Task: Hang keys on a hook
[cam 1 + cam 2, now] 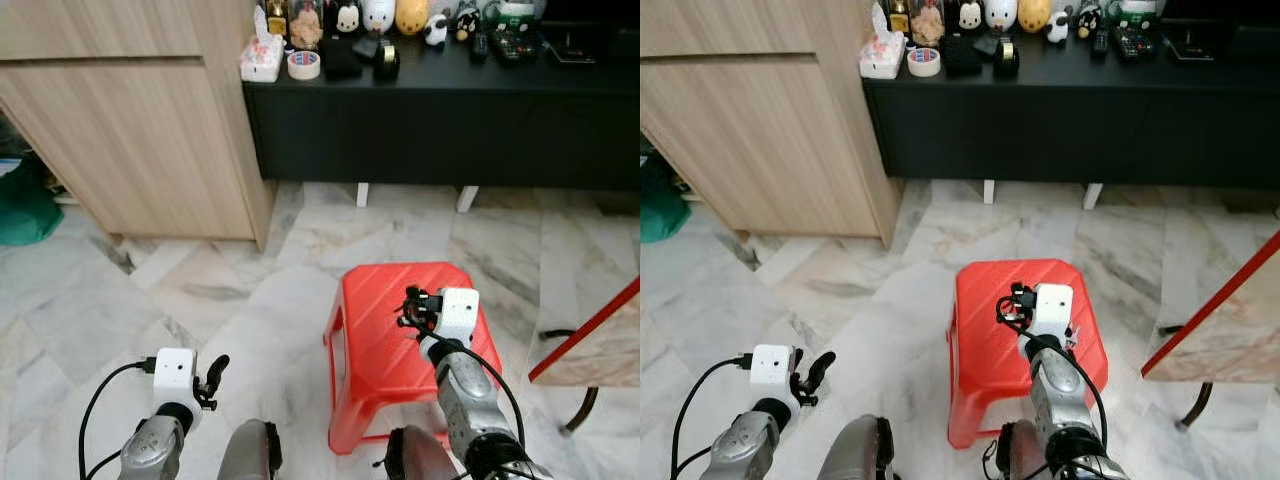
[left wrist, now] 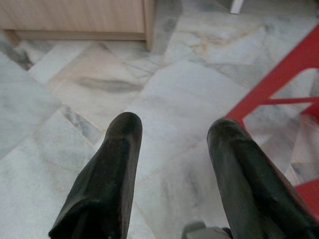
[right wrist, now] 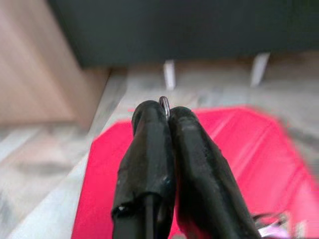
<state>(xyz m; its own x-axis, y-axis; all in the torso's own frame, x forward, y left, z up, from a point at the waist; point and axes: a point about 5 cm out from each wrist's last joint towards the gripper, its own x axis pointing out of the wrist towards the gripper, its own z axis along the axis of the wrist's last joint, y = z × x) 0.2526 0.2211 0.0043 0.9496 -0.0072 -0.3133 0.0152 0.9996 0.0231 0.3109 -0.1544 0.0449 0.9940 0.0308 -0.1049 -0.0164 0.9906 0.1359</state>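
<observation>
Right tool (image 3: 167, 117) above red stool (image 1: 372, 330), fingers pinched on a thin bit of metal; left tool (image 2: 172, 144) open, idle; keep pinch firm, find hook.

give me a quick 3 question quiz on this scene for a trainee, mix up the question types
1. True or false: the left gripper has its jaws open over the marble floor.
2. Multiple choice: what is the right gripper held above? A) the black cabinet B) the red stool C) the wooden cupboard
3. Short answer: what shows between the tips of the right gripper's jaws in the right wrist view?

Key
1. True.
2. B, the red stool.
3. A thin sliver of metal pinched between the shut jaws; too little shows to say for sure that it is the keys.
</observation>
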